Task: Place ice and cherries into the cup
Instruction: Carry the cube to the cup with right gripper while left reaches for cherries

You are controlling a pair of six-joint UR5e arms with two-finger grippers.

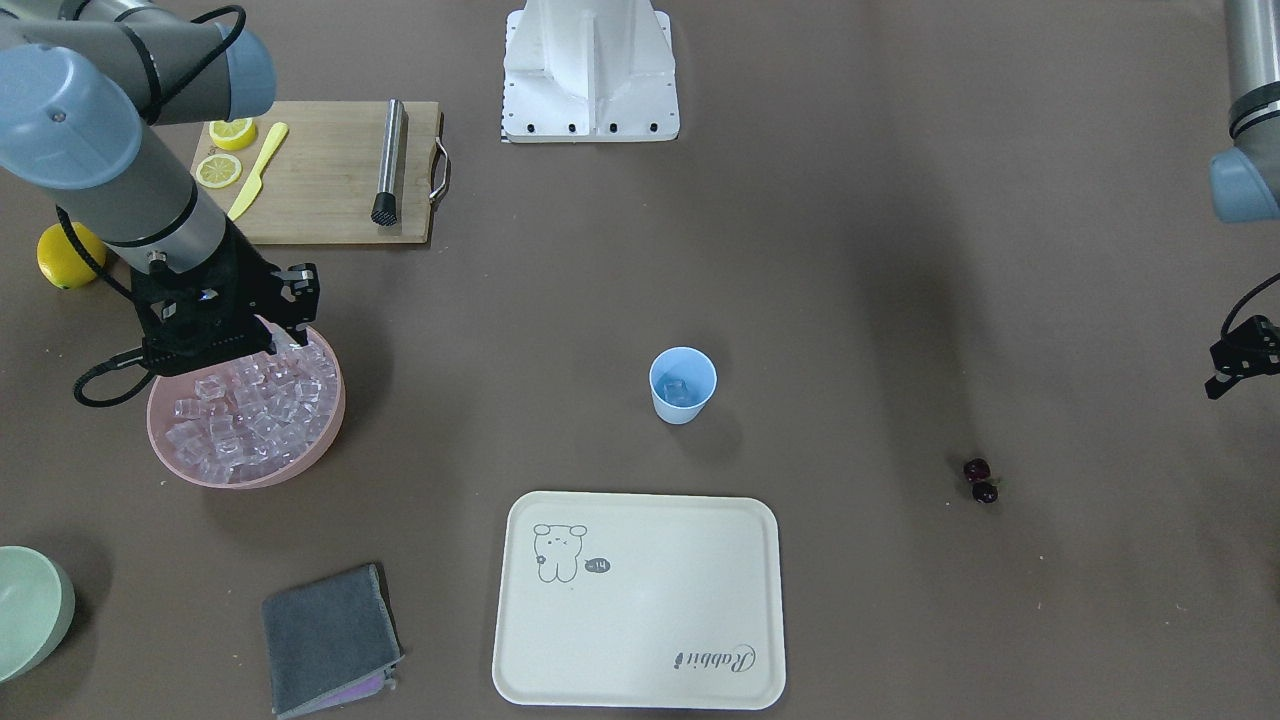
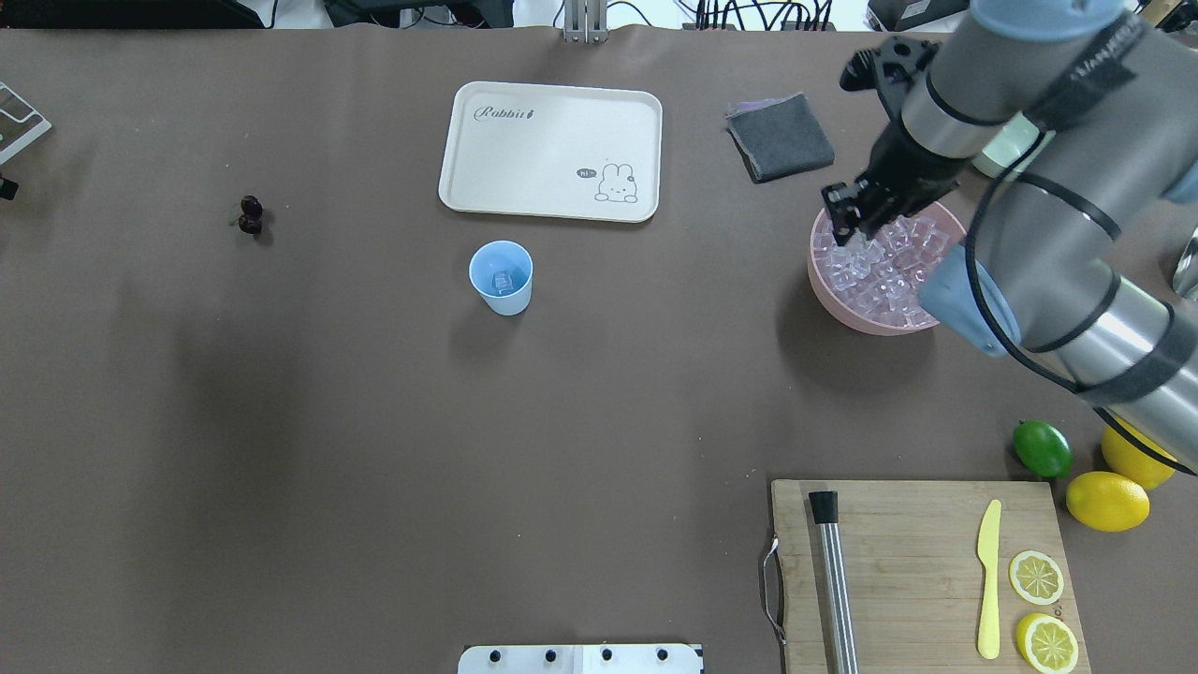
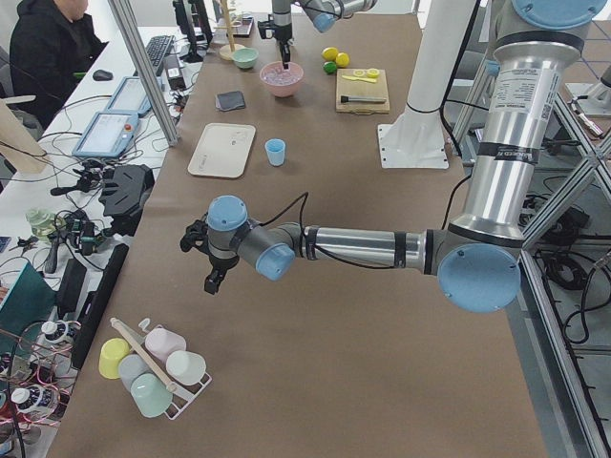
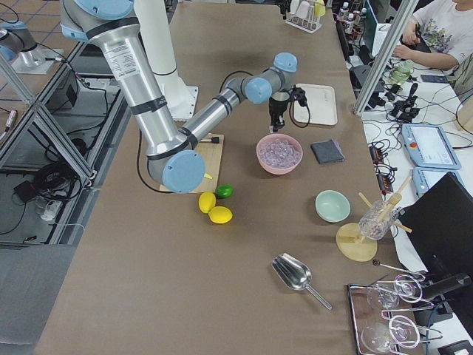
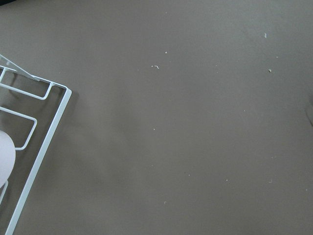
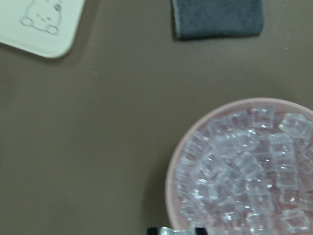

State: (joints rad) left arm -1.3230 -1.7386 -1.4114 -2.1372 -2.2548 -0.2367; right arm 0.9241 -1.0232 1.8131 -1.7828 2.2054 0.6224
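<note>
The light-blue cup [image 1: 683,385] stands upright mid-table with one ice cube in it; it also shows in the overhead view [image 2: 501,276]. The cherries [image 1: 981,481] lie as a dark pair on the bare table, well apart from the cup. The ice [image 1: 250,410] is heaped in a pink bowl [image 1: 335,425]. My right gripper [image 1: 288,335] hangs just over the bowl's edge. In the right wrist view its fingertips [image 6: 152,229] hold a clear cube between them. My left gripper [image 1: 1240,360] hovers at the table's far end, away from the cherries; I cannot tell whether it is open.
A cream tray [image 1: 640,600] lies beside the cup, a grey cloth [image 1: 330,640] beside the bowl. A cutting board [image 1: 330,170] carries lemon slices, a yellow knife and a steel muddler. Lemons and a lime [image 2: 1042,447] lie nearby. A pale green bowl [image 1: 30,610] sits at the edge.
</note>
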